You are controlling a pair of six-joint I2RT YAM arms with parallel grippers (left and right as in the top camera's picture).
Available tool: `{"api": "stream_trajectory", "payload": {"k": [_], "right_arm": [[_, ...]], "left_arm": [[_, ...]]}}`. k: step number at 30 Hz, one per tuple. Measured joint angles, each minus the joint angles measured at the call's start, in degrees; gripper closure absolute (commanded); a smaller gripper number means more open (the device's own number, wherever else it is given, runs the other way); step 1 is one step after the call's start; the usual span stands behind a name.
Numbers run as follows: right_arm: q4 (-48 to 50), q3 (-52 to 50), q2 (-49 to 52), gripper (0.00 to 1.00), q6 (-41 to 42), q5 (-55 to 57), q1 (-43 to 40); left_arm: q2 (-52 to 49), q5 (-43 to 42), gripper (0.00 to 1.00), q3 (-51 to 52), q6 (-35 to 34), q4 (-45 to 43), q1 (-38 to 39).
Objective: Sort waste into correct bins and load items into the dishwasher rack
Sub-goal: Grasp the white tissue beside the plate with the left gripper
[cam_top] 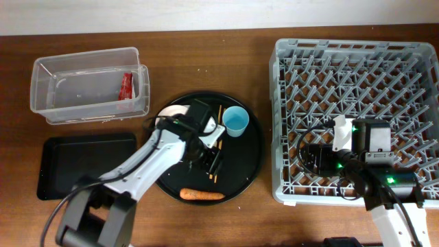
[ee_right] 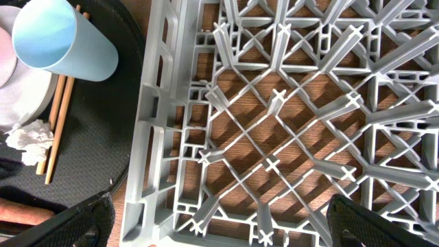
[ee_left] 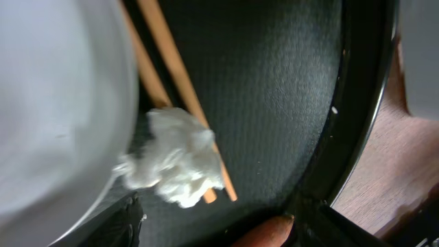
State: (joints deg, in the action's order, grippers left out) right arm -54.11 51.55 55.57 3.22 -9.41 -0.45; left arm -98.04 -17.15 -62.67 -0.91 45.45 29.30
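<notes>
Only the red wrapper lies in the tub at ten o'clock. Tissue, carrot, cup, plate and chopsticks sit on the round tray. The rack at three o'clock holds nothing. Left gripper and right gripper gape empty.

A large square grey plastic rack fills the space between and beyond the wide-spread dark fingers. Beyond the finger on its inner side, a round black tray holds a light blue cup, thin wooden chopsticks and a crumpled white tissue.
</notes>
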Motion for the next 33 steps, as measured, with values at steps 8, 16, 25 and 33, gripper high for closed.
{"api": "stream_trajectory", "payload": {"k": [8,16,25,33], "right_arm": [[-0.1,0.0,0.0,0.02,0.0,0.0,0.0],[-0.1,0.0,0.0,0.02,0.0,0.0,0.0],[-0.6,0.0,0.0,0.02,0.0,0.0,0.0],[-0.6,0.0,0.0,0.01,0.0,0.0,0.0]], "left_arm": [[-2.8,3.8,0.33,0.0,0.0,0.0,2.7],[-2.8,4.6,0.53,0.0,0.0,-0.7,2.7],[-2.8,5.0,0.58,0.0,0.0,-3.4,2.7],[-2.8,9.5,0.76,0.0,0.0,-5.8,2.7]]}}
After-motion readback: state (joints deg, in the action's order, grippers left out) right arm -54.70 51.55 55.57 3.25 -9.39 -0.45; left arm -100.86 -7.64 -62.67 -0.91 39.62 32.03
